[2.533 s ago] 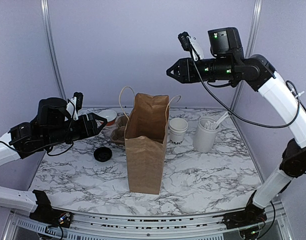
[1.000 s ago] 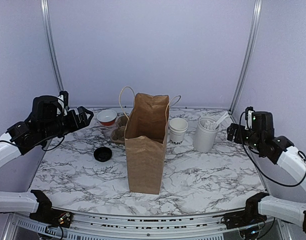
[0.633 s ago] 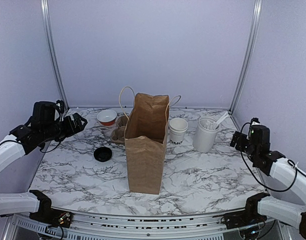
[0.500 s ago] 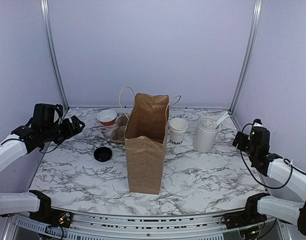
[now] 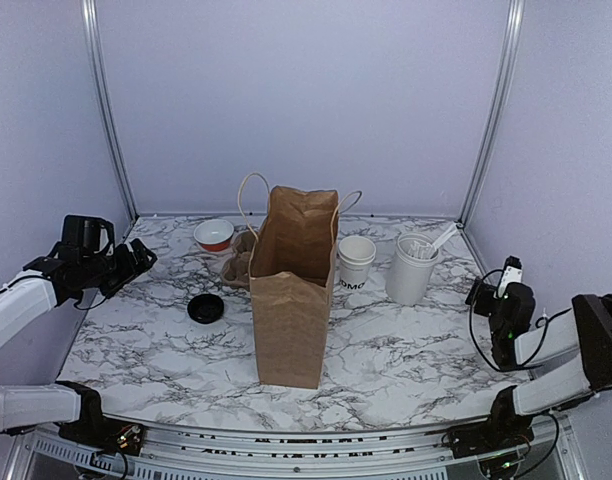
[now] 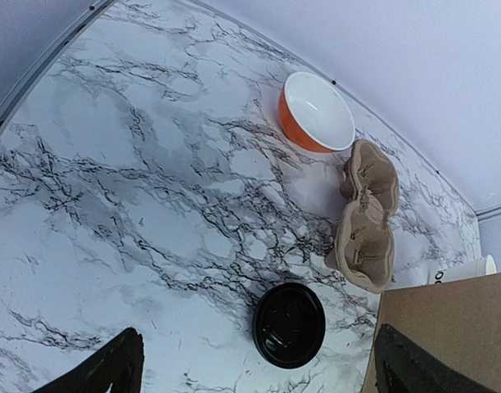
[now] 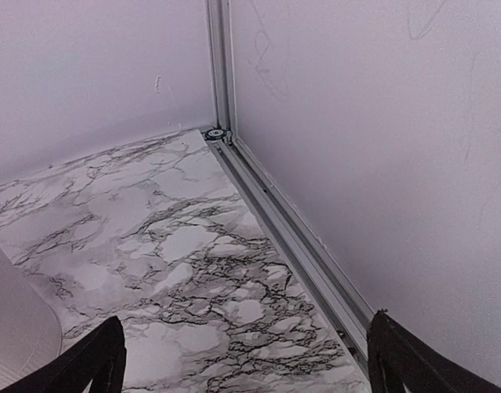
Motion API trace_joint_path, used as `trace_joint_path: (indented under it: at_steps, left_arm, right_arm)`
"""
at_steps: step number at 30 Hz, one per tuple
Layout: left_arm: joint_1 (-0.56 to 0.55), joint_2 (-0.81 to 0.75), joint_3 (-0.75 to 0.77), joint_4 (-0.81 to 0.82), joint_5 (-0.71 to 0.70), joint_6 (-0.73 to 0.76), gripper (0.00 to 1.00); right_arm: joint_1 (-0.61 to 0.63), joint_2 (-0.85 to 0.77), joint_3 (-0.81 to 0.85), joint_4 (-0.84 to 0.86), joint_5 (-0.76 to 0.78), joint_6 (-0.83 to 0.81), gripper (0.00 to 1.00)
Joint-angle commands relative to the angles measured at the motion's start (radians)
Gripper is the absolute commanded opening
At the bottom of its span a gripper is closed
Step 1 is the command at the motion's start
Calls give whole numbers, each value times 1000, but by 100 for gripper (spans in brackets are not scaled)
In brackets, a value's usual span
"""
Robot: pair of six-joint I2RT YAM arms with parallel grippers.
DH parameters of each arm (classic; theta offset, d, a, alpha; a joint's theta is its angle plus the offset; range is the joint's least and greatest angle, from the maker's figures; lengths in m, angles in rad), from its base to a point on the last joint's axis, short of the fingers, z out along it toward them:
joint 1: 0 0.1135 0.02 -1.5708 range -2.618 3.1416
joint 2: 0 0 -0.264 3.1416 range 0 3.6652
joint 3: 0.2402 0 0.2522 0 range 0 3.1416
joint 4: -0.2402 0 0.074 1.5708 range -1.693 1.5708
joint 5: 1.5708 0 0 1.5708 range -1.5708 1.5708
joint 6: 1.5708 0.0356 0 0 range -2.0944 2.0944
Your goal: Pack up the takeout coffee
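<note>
Judging by how things lie, packing looks finished: the left claw point(image 5: 136, 258) hangs spread wide over the left edge of the marble surface point(image 5: 406, 350), and the right claw point(image 5: 481, 292) is equally spread low on the right, neither touching anything. Mid-surface stands the open paper bag point(image 5: 291, 290). The black lid point(image 5: 206, 308) lies flat to its left, and the lettered white cup point(image 5: 355, 263) stands uncovered behind its right side, near the utensil tub point(image 5: 411, 270). The likely next move is for the left claw to draw back further to the left.
</note>
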Motion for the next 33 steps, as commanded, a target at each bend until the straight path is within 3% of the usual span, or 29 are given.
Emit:
trace_joint_path:
  at_steps: [1,6,7,9,11,13,15,18,25,29,33]
  left_arm:
    - [26,9,-9,24,-71,2,99]
    - [40,21,-16,35,-191,23,99]
    - [41,26,-17,47,-221,35,99]
    - [42,29,-29,78,-277,65,99]
    - [47,23,-62,150,-329,115,99]
    - [65,11,-105,230,-354,144,99]
    - [76,-5,-173,358,-362,199,99]
    - [79,-18,-288,557,-395,268,99]
    - [87,82,-352,768,-607,332,99]
    - [86,145,-423,986,-687,401,99]
    - [87,217,-525,1279,-644,429,99]
  right_arm:
    - [0,75,-22,369,-141,-75,100]
    - [36,358,-70,798,-136,-136,100]
    - [54,366,-72,797,-136,-159,100]
    - [76,295,-21,580,-129,-170,98]
    - [88,342,17,603,-136,-204,98]
    - [98,306,57,457,-113,-195,98]
    - [102,329,61,506,-102,-206,100]
    - [118,316,74,449,-68,-210,100]
    - [120,326,79,456,-60,-207,100]
    - [119,325,80,456,-61,-207,100]
    - [120,326,80,456,-61,-207,100]
